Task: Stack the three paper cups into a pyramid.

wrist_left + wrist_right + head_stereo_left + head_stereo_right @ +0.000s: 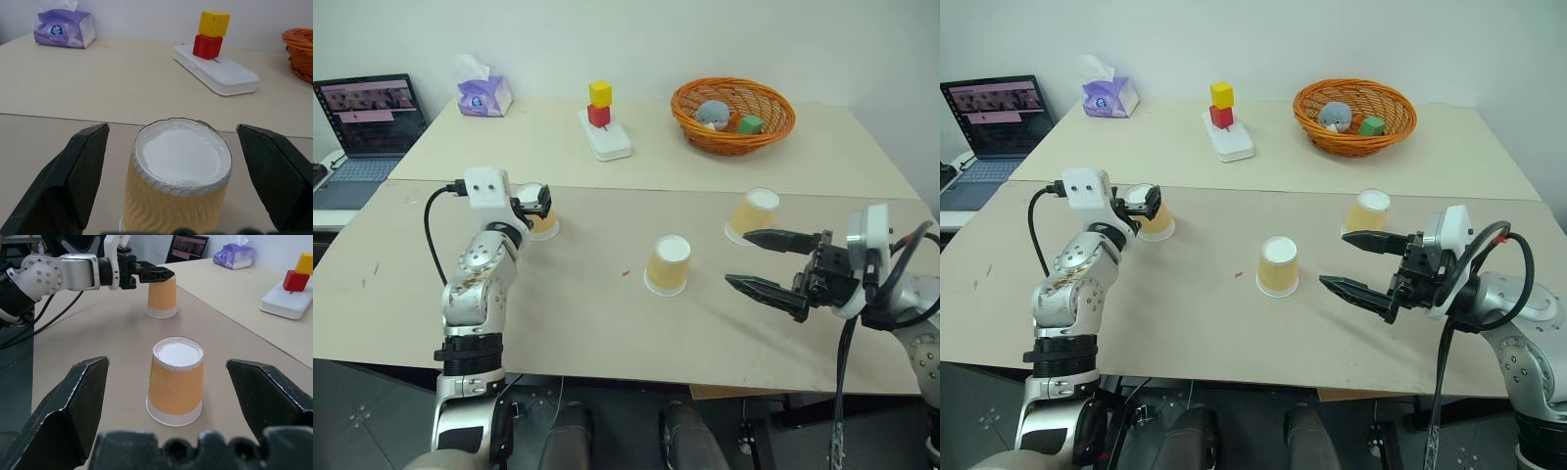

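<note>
1. Straddling the leftmost paper cup (178, 178), the left end effector (176, 161) is spread wide with one black finger on either side of the cup and neither touching it; it grasps nothing.
2. That cup stands upside down on the bench (607, 323), white bottom up. For a good grasp, the fingers should likely close evenly on the ribbed wall below the bottom rim, gently enough not to crush the paper.
3. The right end effector (762, 262) is likewise released and empty, pointing toward the middle paper cup (668, 264), which stands inverted near the bench centre, apart from its fingers.
4. The third paper cup (753, 213) stands inverted just beyond the right end effector's upper finger, toward the orange wicker basket (732, 116).
5. All three cups are well apart, so no pyramid base exists yet; judged from this, the step in hand is gripping the left cup to bring it beside another.
6. Farther back lie a red-and-yellow block tower (599, 105) on a white case, a tissue pack (482, 93) and a laptop (362, 132), none in the way.
</note>
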Robot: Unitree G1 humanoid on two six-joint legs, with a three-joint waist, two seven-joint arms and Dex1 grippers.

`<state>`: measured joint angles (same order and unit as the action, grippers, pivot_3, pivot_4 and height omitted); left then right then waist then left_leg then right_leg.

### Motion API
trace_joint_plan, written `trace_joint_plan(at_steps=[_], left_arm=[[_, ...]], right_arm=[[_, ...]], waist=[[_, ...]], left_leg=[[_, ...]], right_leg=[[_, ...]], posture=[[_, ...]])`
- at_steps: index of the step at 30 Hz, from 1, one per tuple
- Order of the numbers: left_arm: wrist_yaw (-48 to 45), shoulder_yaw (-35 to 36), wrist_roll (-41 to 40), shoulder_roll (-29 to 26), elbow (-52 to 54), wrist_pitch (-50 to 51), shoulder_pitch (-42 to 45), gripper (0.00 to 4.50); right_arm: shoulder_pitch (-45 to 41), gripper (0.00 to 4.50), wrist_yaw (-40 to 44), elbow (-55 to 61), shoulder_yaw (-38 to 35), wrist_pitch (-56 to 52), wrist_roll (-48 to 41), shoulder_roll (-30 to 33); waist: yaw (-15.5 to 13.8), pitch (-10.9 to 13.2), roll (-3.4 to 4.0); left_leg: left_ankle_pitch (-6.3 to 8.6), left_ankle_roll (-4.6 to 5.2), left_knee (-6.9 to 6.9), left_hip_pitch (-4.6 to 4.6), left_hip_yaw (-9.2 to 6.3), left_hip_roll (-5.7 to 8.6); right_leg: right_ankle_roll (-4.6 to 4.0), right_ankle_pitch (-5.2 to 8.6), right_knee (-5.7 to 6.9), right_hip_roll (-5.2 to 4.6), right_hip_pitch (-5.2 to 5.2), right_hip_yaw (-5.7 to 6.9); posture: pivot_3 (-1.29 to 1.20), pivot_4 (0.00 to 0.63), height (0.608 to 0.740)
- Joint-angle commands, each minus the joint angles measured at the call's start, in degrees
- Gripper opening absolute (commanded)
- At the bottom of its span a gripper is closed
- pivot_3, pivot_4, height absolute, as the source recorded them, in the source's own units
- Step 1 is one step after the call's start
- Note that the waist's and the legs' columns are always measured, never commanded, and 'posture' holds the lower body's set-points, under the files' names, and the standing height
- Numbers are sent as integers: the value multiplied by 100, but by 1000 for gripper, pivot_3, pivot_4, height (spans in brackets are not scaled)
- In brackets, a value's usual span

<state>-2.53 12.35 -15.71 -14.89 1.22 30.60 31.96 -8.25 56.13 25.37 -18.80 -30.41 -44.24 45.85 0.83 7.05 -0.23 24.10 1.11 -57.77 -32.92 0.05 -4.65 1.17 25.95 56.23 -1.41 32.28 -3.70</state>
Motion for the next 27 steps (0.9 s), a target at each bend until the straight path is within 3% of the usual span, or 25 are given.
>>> trace_joint_plan(at_steps=[1,7,10,12,24,27], left_arm=[[49,0,86,22,-5,-80,100,4448],[50,-18,118,73,-103,-140,140,4448],[35,-8,87,95,-174,-124,156,3640],[22,-12,68,108,-182,-92,160,2783],[-305,-408,430,-71,340,-668,212,2783],[-946,-596,201,-236,520,-623,266,2783]], right_arm=[[-45,4500,-1,161,-201,18,-155,104],[-33,4500,-7,153,-220,22,-148,134],[-25,4500,-6,147,-229,26,-149,147],[-17,4500,-1,144,-240,27,-152,156],[-30,4500,36,117,-209,19,-135,189],[-53,4500,44,91,-186,28,-122,195]], waist=[[-1,0,0],[1,0,0],[0,0,0],[0,0,0],[-2,1,-2],[-2,1,-2]], left_leg=[[0,0,0,0,0,0],[-1,-1,-1,-2,-2,1],[-1,-2,-1,-3,-3,1],[-2,-3,-1,-4,-4,2],[-4,-7,-1,-10,-6,3],[-6,-11,-1,-12,-6,3]], right_leg=[[0,0,0,-1,0,0],[2,0,0,-1,0,2],[2,1,0,-2,0,3],[3,1,0,-2,0,4],[4,1,-1,-5,1,8],[4,1,-1,-7,1,8]], posture=[[0,150,652],[0,150,652],[0,150,652],[0,150,652],[0,150,652],[0,150,652]])
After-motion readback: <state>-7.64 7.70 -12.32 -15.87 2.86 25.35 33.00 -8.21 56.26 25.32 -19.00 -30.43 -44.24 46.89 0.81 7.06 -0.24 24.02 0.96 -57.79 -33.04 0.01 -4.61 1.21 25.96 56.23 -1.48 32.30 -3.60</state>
